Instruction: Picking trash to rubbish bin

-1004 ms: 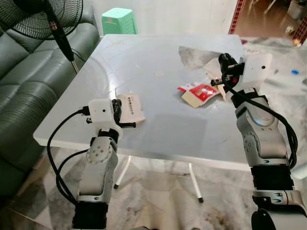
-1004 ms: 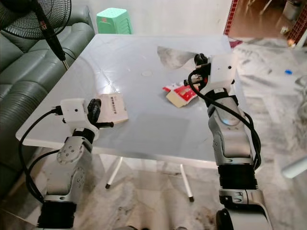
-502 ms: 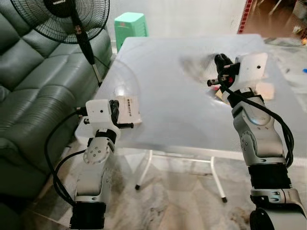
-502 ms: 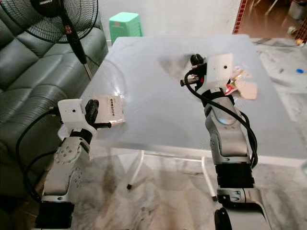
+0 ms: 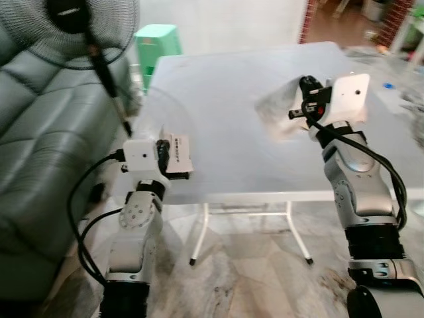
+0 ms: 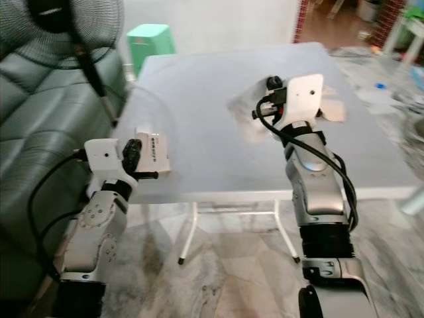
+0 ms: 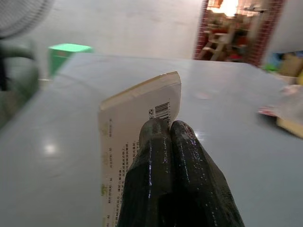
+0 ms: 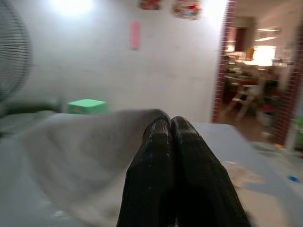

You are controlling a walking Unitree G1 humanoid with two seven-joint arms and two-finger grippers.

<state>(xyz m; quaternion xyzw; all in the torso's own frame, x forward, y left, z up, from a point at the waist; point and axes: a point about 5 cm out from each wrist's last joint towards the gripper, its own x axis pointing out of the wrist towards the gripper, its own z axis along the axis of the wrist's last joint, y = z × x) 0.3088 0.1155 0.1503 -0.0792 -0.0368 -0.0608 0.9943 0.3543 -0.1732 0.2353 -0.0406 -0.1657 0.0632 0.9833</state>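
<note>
My left gripper [image 5: 163, 156] is shut on a flat cream carton [image 5: 179, 154] with a barcode, held at the table's near left corner; the wrist view shows the fingertips [image 7: 161, 126] pressed together on the carton [image 7: 137, 123]. My right gripper [image 5: 303, 99] is raised over the right half of the white table [image 5: 218, 79]. It is shut on a crumpled translucent plastic bag [image 5: 277, 116] that drapes from the fingertips [image 8: 161, 126] down to the tabletop. A red and beige wrapper [image 7: 285, 118] lies further along the table.
A standing fan [image 5: 76, 23] and a grey-green sofa [image 5: 40, 152] are at the left. A green stool [image 5: 158, 41] stands beyond the table's far left corner. A beige scrap [image 6: 333, 110] lies on the table behind my right wrist. Marble floor lies under the table.
The whole picture has swung and blurred, so the camera has moved. Both grippers keep the same pose and stay shut, the left on the carton.
</note>
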